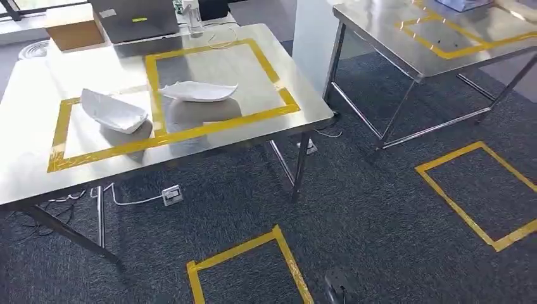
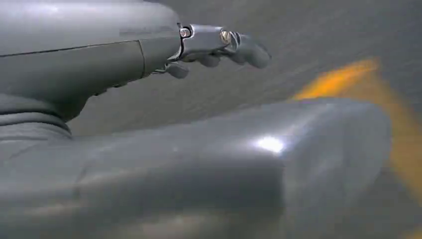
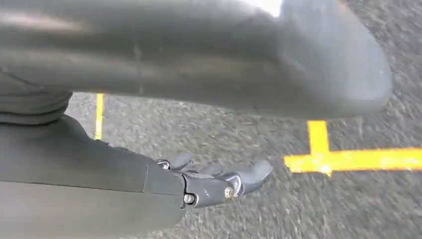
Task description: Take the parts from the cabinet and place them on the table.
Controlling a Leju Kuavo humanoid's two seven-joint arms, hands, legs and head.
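Two white parts sit on the near table [image 1: 38,95], both inside its yellow tape frames. One part [image 1: 114,111] lies in the frame nearer the table's left end. The other part [image 1: 198,92] lies in the adjoining frame, just past the tape strip that divides them. They are apart from each other, not touching. My read: the frames are drop zones, one part per zone, so both look already delivered.

Behind the parts, at the table's far edge: a cardboard box [image 1: 74,26] and a laptop [image 1: 136,20], well clear of the frames.

Left hand [image 2: 219,47] hangs over carpet, fingers loosely extended and apart, holding nothing. Right hand [image 3: 214,179] likewise: fingers spread, nothing in it, carpet and floor tape beneath. Both arms look parked at the sides, which fits walking rather than reaching.

Off the table's right end stands a second steel table [image 1: 380,38] with its own tape frame. On the carpet below the near table are yellow squares [image 1: 250,266], probably standing marks for the robot. No cabinet in sight, so I judge the robot is between trips, or finished.
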